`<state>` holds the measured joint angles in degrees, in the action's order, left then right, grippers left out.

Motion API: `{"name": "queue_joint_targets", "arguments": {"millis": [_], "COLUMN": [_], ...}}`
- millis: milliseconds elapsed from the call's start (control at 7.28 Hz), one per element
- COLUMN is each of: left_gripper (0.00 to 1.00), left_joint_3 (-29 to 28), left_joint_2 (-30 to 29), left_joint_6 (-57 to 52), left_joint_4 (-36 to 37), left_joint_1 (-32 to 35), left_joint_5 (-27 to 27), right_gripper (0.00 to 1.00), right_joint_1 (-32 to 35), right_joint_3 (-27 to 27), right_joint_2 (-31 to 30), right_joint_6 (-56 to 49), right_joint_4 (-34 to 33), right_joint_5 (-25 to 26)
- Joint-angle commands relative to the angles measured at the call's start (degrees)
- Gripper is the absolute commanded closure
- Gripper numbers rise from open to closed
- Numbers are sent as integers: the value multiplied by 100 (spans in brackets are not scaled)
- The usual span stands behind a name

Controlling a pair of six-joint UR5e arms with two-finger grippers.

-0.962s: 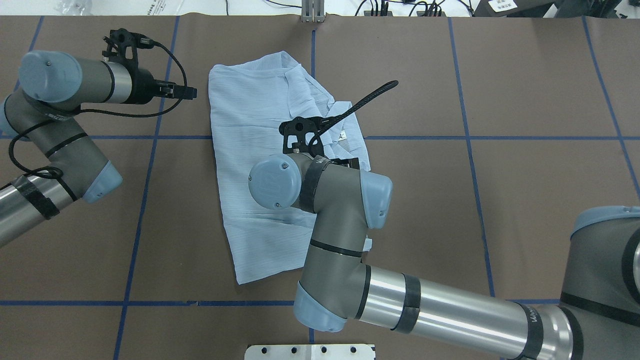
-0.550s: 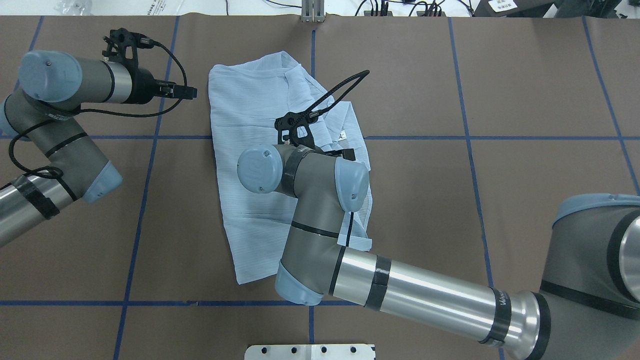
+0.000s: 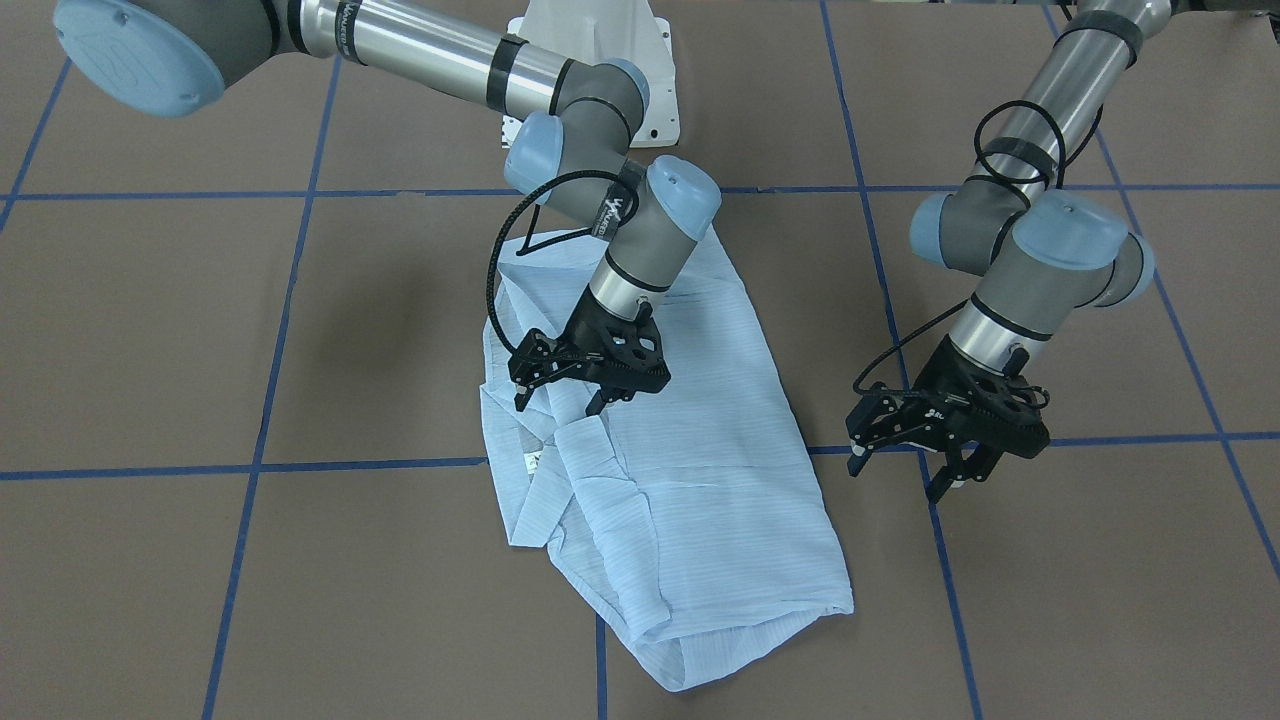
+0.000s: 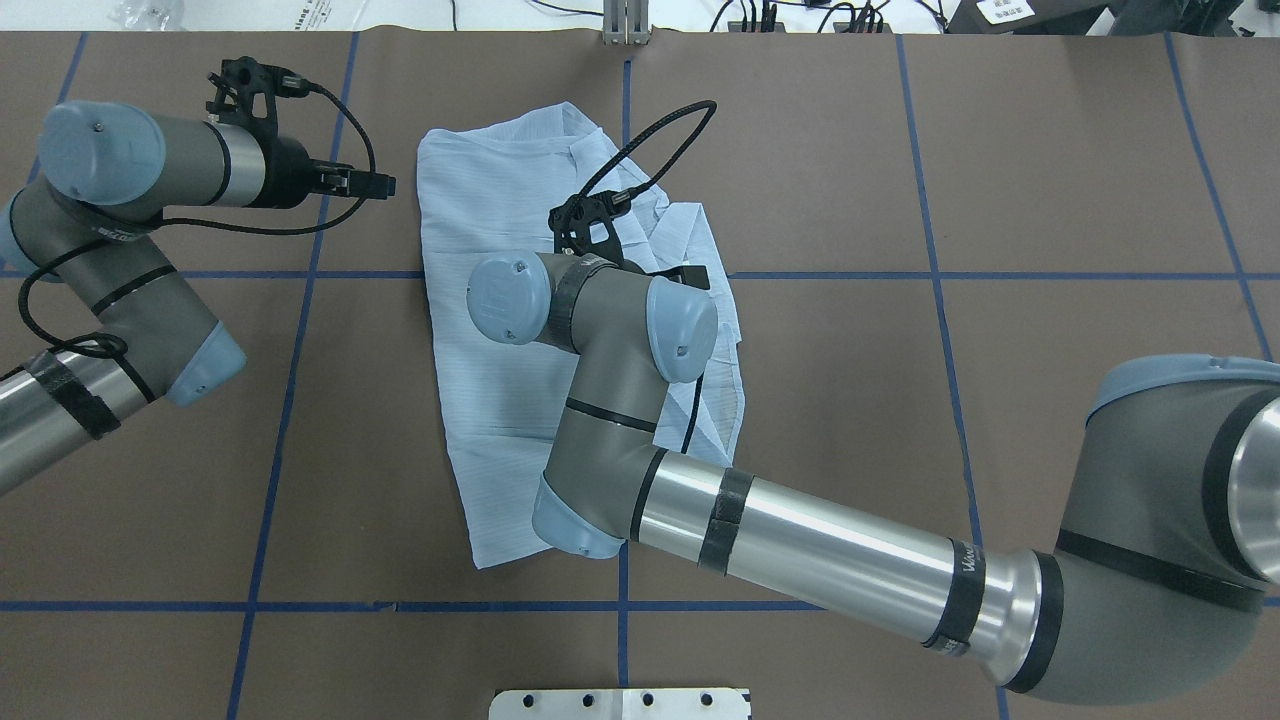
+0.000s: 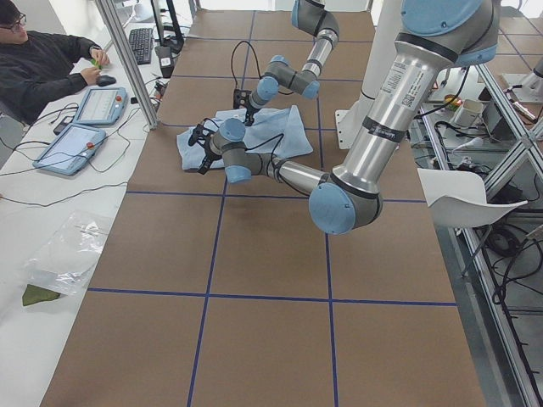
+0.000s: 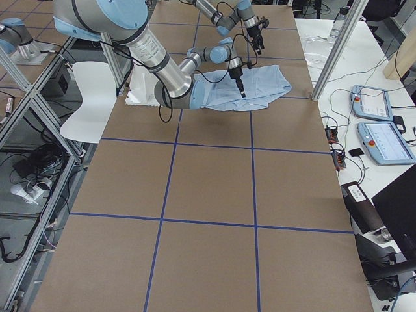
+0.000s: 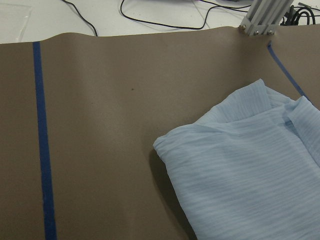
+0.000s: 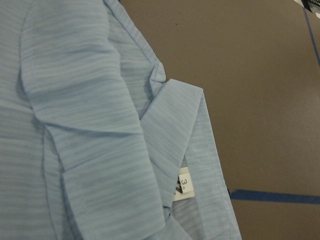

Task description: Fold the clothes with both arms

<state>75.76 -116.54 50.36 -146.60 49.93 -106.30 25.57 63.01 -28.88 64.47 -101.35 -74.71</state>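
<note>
While the right tool (image 3: 556,405) gapes over the shirt (image 3: 700,480), the left tool (image 3: 898,478) gapes above blue tape (image 3: 1130,438).

Right arm (image 4: 800,540) over shirt (image 4: 490,230); left arm (image 4: 130,290) beside.

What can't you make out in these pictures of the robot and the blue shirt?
- Overhead view: the right arm covers the middle of the shirt and most of the right gripper.
- Right wrist view: a fold hides half the neck label; only a "3" reads.
- Side views: the left gripper is too small to judge.
</note>
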Motion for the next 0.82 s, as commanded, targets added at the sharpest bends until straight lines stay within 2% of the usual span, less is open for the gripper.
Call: {"name": "queue_joint_targets", "arguments": {"millis": [0, 412, 687], "left_gripper": [0, 0, 0], "left_joint_3": [0, 9, 0], "left_joint_2": [0, 8, 8], "left_joint_6": [0, 0, 0], "left_joint_4": [0, 0, 0], "left_joint_1": [0, 0, 0], "left_joint_5": [-4, -4, -4], "right_gripper": [0, 0, 0], "right_joint_1": [27, 289, 693], "right_joint_3": [-69, -191, -227], "right_joint_2": [135, 128, -160], "right_joint_6": [13, -283, -609], "right_joint_4": [10, -16, -95], "right_joint_5": [-26, -44, -44]}}
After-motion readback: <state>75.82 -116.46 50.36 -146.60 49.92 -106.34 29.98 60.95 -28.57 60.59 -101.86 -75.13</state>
